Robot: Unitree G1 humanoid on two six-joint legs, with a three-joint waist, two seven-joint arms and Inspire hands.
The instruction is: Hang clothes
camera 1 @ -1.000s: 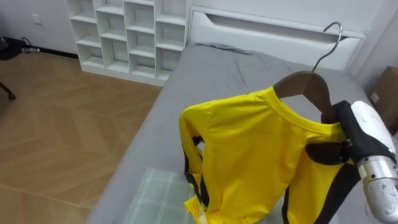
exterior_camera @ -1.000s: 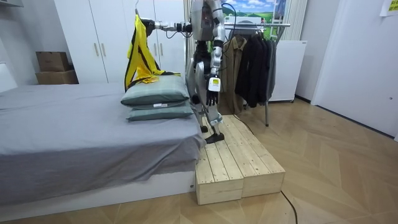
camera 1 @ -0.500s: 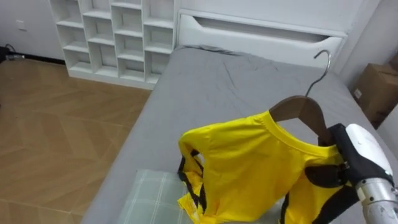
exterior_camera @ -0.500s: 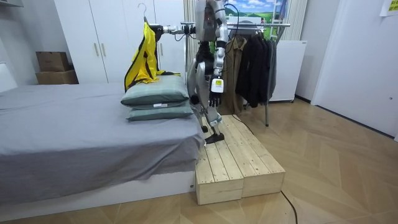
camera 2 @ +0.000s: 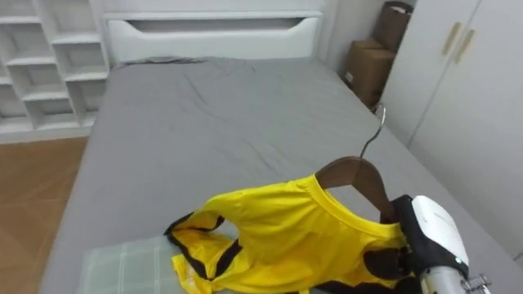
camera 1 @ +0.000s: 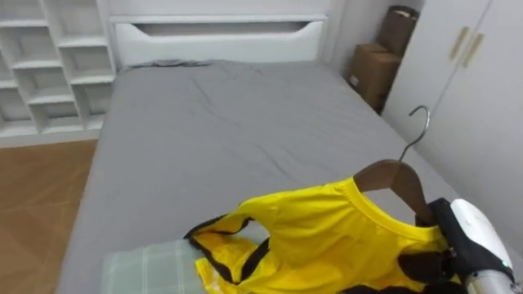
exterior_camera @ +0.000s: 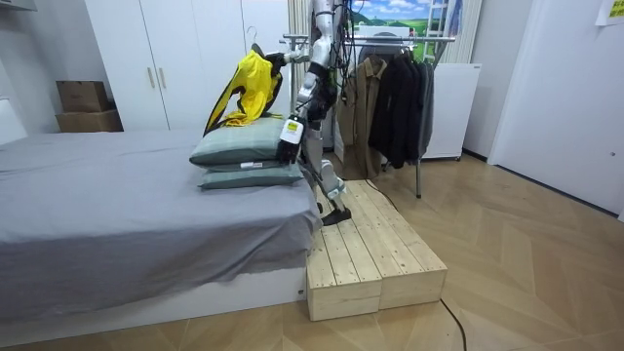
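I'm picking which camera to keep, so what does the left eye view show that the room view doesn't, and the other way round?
Left eye view: white cubby shelves. Room view: the clothes rack of dark coats and the wooden platform. Both: the right hand holding the wooden hanger that carries the yellow shirt, above the grey bed.

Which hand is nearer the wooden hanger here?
Right. The right hand grips the wooden hanger through the yellow shirt; the left hand hangs low beside the pillows, apart from it.
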